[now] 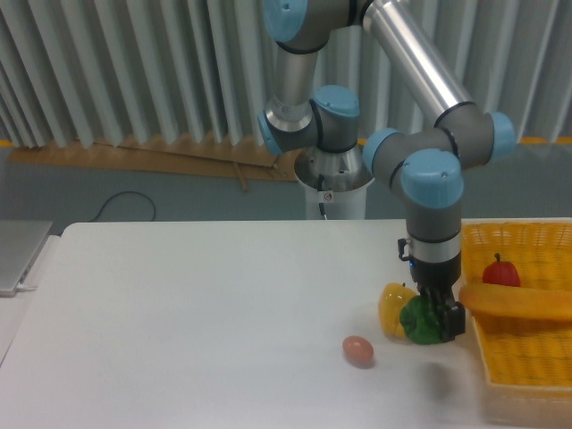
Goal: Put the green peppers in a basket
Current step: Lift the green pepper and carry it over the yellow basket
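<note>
The glossy dark-green pepper (418, 323) sits between the fingers of my gripper (436, 315), which points straight down and is shut on it. The pepper seems to hang well above the white table, with a faint shadow below and to the right of it. In the picture it appears right beside the yellow bell pepper (392, 308) and just left of the yellow-orange mesh basket (523, 357) at the table's right edge. The fingertips are partly hidden by the pepper.
A small red pepper (501, 272) lies in the basket's far part. A long orange object (523, 302) lies across the basket near the gripper. A small brownish egg-shaped object (358, 350) lies on the table (197, 322) to the left. A grey laptop-like edge (18, 255) is at far left.
</note>
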Robot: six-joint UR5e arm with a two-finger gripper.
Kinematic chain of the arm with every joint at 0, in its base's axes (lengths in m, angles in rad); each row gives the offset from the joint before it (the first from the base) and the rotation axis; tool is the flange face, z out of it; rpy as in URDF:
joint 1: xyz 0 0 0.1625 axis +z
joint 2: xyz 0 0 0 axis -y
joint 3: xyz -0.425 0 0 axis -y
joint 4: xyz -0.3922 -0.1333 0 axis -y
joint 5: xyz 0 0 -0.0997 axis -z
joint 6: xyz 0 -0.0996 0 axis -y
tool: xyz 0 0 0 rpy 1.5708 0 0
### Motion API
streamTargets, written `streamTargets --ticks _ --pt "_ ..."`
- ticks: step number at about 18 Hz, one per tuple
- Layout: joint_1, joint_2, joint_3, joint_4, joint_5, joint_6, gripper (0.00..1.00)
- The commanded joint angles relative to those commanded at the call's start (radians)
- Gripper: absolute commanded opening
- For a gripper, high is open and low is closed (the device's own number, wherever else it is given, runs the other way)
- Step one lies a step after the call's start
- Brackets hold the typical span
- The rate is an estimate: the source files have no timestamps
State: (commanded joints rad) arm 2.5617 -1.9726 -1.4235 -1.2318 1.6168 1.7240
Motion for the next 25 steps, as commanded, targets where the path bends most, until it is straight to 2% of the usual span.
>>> streamTargets --ticks 3,7,11,13,22,25 --pt "0.032 -0.008 0.002 -0.003 -0.04 0.051 0.57" --pt "0.092 -0.008 -0.006 -0.003 -0.077 0.207 0.57" --pt "0.104 0.026 -0.02 -0.006 -0.072 0.217 0.57" --pt "0.104 0.05 -0.011 -0.043 -0.071 0.215 0.56" --pt "0.14 0.037 0.006 -0.054 -0.077 0.229 0.56" --pt "0.175 0.031 0.009 -0.055 -0.09 0.305 0.56"
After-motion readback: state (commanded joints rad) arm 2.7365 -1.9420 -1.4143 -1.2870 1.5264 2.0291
